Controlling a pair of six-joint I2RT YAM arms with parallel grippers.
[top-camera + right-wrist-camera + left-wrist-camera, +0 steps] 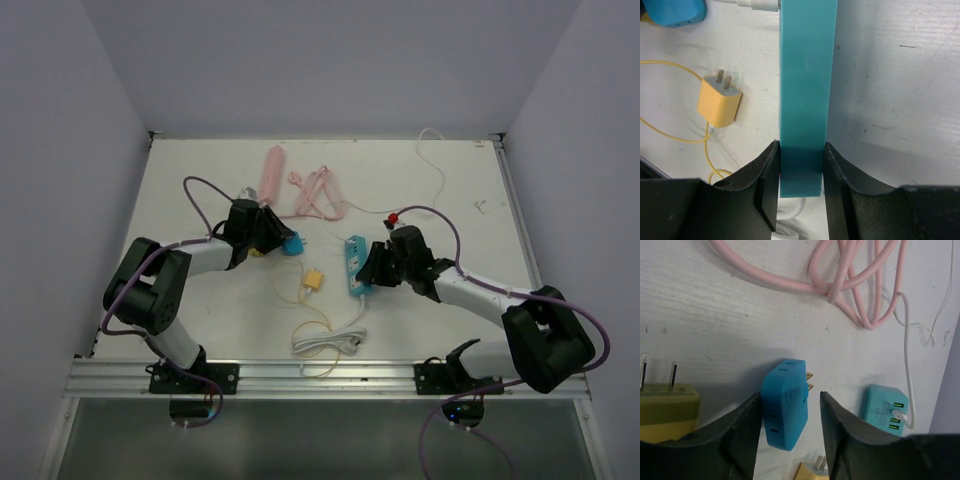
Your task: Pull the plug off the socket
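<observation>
- Nearest me, just inside the near edge of the table (240, 320), a coiled white cable (328, 342) lies between the two arm bases. Neither arm touches it.
- A little farther in, about mid-table, a yellow charger (719, 102) lies flat with its pins bare. It sits beside the teal power strip (805, 75) but is not in it.
- My right gripper (801, 150) is clamped on the near end of that strip. One finger presses each long side, pinning it to the table just right of the middle.
- A thin white lead (904, 416) goes into a small port on the strip's end. I take that to be no part of this job.
- Farther in and to the left, the blue plug (785, 410) lies on the table, clear of the strip. Its two brass pins (809, 381) are bare and point toward the strip, so I judge the pull itself done.
- My left gripper (790, 405) straddles the plug with its jaws apart. One finger is against the plug's side, and there is a plain gap between the other finger and the plug. I see no squeeze on it.
- What is left, as I read it, is only tidying: lift the left arm clear of the plug and let the right one release the strip.
- Toward the far edge, a tangled pink cable (318, 195) and a pink strip (271, 170) lie on the table, the strip's near end right beside my left gripper.
</observation>
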